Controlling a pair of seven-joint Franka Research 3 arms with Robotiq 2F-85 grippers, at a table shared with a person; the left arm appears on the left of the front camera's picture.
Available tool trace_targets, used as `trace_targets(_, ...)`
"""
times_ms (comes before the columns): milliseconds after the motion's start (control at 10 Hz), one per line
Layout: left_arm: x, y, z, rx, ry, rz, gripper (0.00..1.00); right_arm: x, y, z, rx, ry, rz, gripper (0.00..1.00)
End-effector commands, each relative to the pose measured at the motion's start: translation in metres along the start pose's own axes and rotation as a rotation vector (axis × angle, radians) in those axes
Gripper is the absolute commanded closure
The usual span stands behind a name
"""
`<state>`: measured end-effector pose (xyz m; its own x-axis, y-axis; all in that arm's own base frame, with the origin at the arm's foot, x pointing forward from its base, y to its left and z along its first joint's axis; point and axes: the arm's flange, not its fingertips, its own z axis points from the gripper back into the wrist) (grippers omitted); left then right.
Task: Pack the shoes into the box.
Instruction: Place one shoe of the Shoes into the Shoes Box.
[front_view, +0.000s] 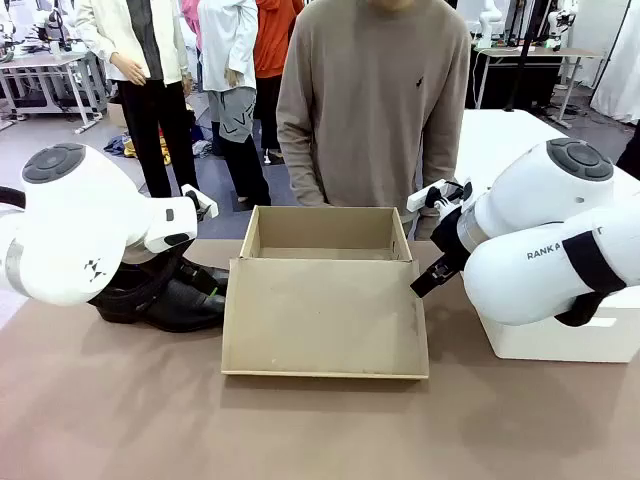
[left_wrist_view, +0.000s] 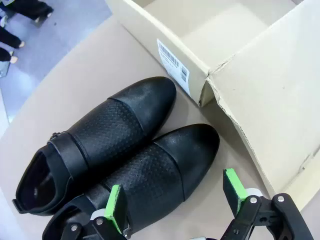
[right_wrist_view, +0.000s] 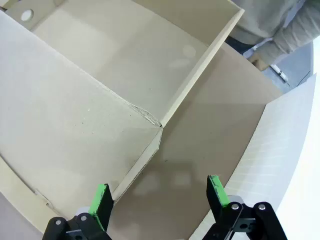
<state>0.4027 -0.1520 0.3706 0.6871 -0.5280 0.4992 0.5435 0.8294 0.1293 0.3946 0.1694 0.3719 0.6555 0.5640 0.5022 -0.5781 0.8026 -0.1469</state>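
Observation:
The two black shoes (left_wrist_view: 110, 135) lie side by side on the brown table, toes toward the box (left_wrist_view: 220, 35); in the front view they (front_view: 170, 300) sit left of the box under my left arm. My left gripper (left_wrist_view: 175, 197) hovers open over the nearer shoe (left_wrist_view: 160, 175), its green pads either side of that shoe's toe half. The tan cardboard box (front_view: 325, 235) stands open mid-table, its lid flap (front_view: 325, 320) folded flat toward me. My right gripper (right_wrist_view: 160, 195) is open and holds nothing, just above the right corner where the flap (right_wrist_view: 60, 140) meets the box (right_wrist_view: 135, 55).
A larger white box (front_view: 560, 335) sits at the right, close beside my right arm, with a narrow strip of table (right_wrist_view: 210, 130) between it and the cardboard box. A person in a tan sweater (front_view: 375, 100) stands right behind the box.

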Motion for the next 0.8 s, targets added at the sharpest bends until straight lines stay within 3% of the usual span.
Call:
trace_targets(0, -0.0001, -0.0001, 0.0000, 0.000, 0.000, 0.000, 0.00, 0.0001, 0.0000, 0.0001, 0.000, -0.001, 0.000, 0.00)
trace_targets(700, -0.0001, -0.0001, 0.0000, 0.000, 0.000, 0.000, 0.00, 0.0001, 0.0000, 0.0001, 0.000, -0.001, 0.000, 0.00)
